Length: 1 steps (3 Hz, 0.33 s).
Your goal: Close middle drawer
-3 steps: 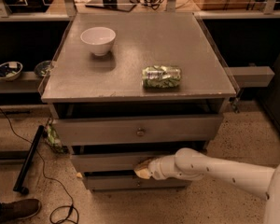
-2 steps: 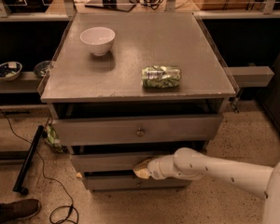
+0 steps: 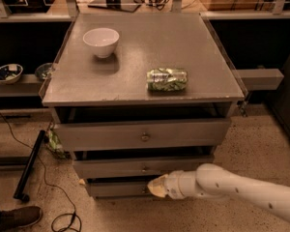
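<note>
The middle drawer (image 3: 111,168) is a grey low front strip with a small brass knob (image 3: 145,168). It sits under the taller top drawer front (image 3: 101,135), with a dark gap above it, and stands out slightly from the cabinet. My gripper (image 3: 154,187) comes in on a white arm (image 3: 232,187) from the lower right. Its pale tip sits just below and right of the knob, in front of the lowest drawer front (image 3: 116,189). Whether it touches the middle drawer's front is unclear.
On the grey cabinet top (image 3: 193,42) stand a white bowl (image 3: 101,41) and a green can lying on its side (image 3: 167,79). The top drawer juts out furthest. A black pole (image 3: 31,166) and cables lie on the floor at left, and a shoe (image 3: 14,217) shows at lower left.
My gripper tip has shifted slightly down and to the right, from near the knob's height to just below it. The drawers look unchanged.
</note>
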{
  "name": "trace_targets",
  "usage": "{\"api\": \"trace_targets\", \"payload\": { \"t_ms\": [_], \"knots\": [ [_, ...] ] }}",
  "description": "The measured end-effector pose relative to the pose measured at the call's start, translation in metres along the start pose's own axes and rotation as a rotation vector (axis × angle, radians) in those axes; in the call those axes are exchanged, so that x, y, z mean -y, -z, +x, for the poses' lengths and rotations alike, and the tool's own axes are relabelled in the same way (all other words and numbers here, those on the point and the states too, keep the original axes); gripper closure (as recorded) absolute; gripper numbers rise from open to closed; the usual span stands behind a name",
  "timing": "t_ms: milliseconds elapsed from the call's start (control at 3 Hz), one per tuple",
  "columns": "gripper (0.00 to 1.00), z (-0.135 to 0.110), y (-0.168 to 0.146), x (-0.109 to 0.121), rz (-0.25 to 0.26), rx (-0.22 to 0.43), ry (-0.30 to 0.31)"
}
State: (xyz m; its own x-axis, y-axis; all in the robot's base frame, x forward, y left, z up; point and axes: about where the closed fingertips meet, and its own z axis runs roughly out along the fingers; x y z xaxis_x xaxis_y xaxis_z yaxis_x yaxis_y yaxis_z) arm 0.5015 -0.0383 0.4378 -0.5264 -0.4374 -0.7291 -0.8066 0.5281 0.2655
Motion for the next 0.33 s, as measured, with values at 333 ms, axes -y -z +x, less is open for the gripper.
{"api": "trace_targets", "payload": {
  "t_ms": [333],
  "knots": [
    [1.00, 0.0159, 0.0290, -0.0225, -0.002, 0.000, -0.039]
  ]
}}
